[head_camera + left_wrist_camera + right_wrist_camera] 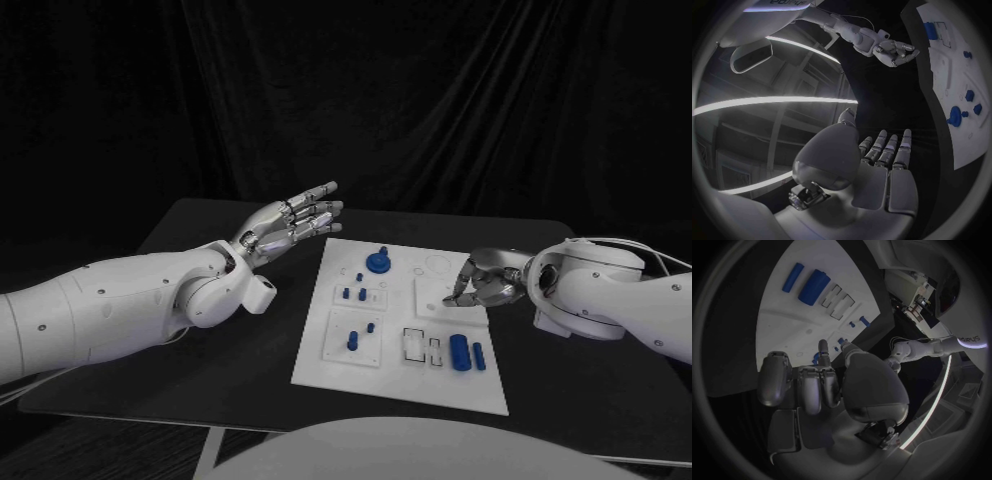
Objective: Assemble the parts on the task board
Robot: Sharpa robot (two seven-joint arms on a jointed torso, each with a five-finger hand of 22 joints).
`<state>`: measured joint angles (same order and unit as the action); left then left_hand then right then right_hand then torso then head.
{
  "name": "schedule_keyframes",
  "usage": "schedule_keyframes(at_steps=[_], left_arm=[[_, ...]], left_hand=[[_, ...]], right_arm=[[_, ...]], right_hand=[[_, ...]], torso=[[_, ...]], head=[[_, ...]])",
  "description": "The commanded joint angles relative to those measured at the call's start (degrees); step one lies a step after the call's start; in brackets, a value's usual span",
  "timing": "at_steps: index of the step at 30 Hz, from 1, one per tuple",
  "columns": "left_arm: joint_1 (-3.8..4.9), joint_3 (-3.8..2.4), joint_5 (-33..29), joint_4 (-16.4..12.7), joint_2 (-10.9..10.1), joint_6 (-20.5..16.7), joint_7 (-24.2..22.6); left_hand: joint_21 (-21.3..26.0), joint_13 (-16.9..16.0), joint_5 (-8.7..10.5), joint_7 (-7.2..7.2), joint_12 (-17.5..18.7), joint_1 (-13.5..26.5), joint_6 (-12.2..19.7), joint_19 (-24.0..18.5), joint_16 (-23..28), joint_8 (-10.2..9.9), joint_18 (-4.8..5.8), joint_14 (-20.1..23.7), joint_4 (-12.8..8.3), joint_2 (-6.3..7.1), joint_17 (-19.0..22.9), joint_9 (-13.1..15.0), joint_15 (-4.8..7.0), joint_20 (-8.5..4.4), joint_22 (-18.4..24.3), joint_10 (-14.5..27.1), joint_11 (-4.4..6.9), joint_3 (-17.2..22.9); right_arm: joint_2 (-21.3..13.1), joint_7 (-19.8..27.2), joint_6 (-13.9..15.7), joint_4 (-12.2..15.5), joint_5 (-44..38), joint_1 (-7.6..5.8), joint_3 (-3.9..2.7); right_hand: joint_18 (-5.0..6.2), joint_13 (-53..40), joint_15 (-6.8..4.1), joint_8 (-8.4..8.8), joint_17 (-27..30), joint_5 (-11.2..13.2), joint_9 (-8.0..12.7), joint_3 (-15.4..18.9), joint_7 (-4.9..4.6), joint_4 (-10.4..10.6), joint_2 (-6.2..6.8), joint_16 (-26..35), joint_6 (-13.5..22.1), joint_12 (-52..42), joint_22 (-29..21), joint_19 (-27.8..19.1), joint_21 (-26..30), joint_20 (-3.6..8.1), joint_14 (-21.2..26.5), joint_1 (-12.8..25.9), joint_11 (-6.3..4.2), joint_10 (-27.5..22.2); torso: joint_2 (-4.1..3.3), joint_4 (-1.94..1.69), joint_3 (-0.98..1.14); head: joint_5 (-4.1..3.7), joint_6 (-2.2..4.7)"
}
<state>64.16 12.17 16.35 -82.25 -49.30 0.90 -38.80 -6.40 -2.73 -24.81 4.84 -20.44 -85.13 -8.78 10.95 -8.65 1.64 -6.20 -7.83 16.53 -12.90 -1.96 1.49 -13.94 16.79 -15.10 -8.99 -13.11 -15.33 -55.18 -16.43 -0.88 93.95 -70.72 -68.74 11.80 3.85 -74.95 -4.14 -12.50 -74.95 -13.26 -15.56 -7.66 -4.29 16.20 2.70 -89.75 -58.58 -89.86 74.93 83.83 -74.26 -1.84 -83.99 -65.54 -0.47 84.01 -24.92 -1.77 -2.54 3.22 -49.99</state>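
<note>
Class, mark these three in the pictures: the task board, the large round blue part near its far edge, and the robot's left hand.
task board [382,385]: head view, bare near edge.
round blue part [378,263]: head view, its top.
left hand [293,222]: head view, the palm.

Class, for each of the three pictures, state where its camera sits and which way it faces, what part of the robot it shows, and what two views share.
Head view: from the robot's head, down at the task board; left hand and right hand show.
Left wrist view: behind the left hand, its fingers straight, toward the board's edge.
Right wrist view: behind the right hand, its fingers curled, over the board.
Shared: both wrist views show the board's blue parts and the other hand.
</note>
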Motion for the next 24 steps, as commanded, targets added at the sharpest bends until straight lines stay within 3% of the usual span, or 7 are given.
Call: schedule_keyframes(at_steps=[1, 8, 12, 19, 24], left_arm=[[0.32, -0.05, 2.98, -0.06, 0.3, -1.95, -5.76], [0.49, -0.03, 3.56, 0.99, 1.61, -0.91, -5.22], [0.48, -0.03, 3.66, 1.57, 2.38, 0.0, -4.92], [0.42, -0.02, 3.7, 1.94, 2.86, 0.66, -4.63], [0.28, -0.02, 3.71, 2.11, 3.22, 1.09, -4.6]], left_hand=[[-0.39, -0.13, -1.23, 0.67, -0.7, -1.27, -1.47, 0.61, -0.57, 0.4, 0.65, -0.52, 0.0, 0.14, -0.1, 0.15, 0.04, -0.01, -0.08, -0.09, -0.36, 0.65], [-0.32, -0.15, -2.56, 0.81, -1.29, -2.97, -2.35, 0.51, -0.93, 0.48, 0.76, -0.63, -0.17, 0.32, -0.12, 0.22, 0.07, -0.02, 0.29, -0.09, -0.46, 1.42], [-0.24, -0.19, -2.82, 0.86, -1.63, -3.45, -2.51, 0.37, -0.98, 0.48, 0.82, -0.61, -0.21, 0.31, -0.12, 0.22, 0.15, -0.01, 0.49, -0.18, -0.62, 1.69], [-0.09, -0.24, -3.1, 0.83, -2.11, -3.95, -2.6, 0.11, -1.07, 0.46, 0.88, -0.61, -0.24, 0.36, -0.13, 0.22, 0.18, -0.01, 0.81, -0.39, -0.86, 1.98], [-0.01, -0.24, -3.34, 0.79, -2.26, -4.39, -2.63, -0.03, -1.11, 0.44, 0.93, -0.58, -0.33, 0.45, -0.13, 0.21, 0.17, -0.02, 0.97, -0.41, -1.0, 2.21]], right_arm=[[0.34, -8.15, -6.07, -0.18, 0.99, -0.1, -0.02], [1.82, -15.53, -11.23, -1.09, -0.65, -0.07, -0.02], [3.46, -18.21, -13.22, -2.53, -0.99, 0.01, -0.02], [6.02, -20.06, -14.22, -5.12, -1.38, 0.32, -0.02], [7.35, -20.5, -14.46, -6.37, -1.53, 0.5, -0.02]], right_hand=[[-1.65, -15.05, 0.37, -0.35, -15.05, -0.54, -0.39, 0.37, 0.09, -0.42, -0.09, -0.25, -1.13, -0.14, 12.2, 3.54, -4.09, -0.38, -6.01, 1.23, 0.39, 5.99], [-2.05, -15.05, -0.42, -0.89, -15.05, -0.46, -1.7, 1.02, 1.18, -0.08, -0.66, -0.25, -4.76, -0.14, 12.75, 3.89, -7.11, 0.12, -6.01, 4.73, -0.34, 5.99], [-1.98, -15.05, -1.08, -1.47, -14.83, 0.83, -2.76, 1.34, 2.06, -0.14, -1.15, -0.14, -7.64, -0.14, 12.67, 3.64, -7.21, 0.65, -5.96, 6.97, -1.09, 5.99], [-2.07, -15.05, -1.63, -2.38, -14.19, 2.04, -4.32, 1.74, 2.9, -0.14, -1.09, 0.19, -9.91, -0.14, 12.78, 3.67, -7.88, 1.16, -5.81, 8.56, -2.04, 5.99], [-2.08, -15.05, -1.76, -1.98, -13.21, 2.5, -4.72, 1.97, 2.83, -0.31, -0.78, 0.68, -9.25, -0.14, 12.78, 3.67, -7.99, 1.32, -5.6, 9.02, -2.16, 5.99]], torso=[[0.04, -0.01, 0.01], [0.07, 0.1, 0.08], [-0.03, 0.12, 0.05], [-0.05, 0.04, -0.03], [-0.04, 0.01, -0.02]], head=[[-0.4, -0.01], [-1.0, -0.01], [-1.45, -0.01], [-1.79, -0.01], [-1.84, -0.01]])
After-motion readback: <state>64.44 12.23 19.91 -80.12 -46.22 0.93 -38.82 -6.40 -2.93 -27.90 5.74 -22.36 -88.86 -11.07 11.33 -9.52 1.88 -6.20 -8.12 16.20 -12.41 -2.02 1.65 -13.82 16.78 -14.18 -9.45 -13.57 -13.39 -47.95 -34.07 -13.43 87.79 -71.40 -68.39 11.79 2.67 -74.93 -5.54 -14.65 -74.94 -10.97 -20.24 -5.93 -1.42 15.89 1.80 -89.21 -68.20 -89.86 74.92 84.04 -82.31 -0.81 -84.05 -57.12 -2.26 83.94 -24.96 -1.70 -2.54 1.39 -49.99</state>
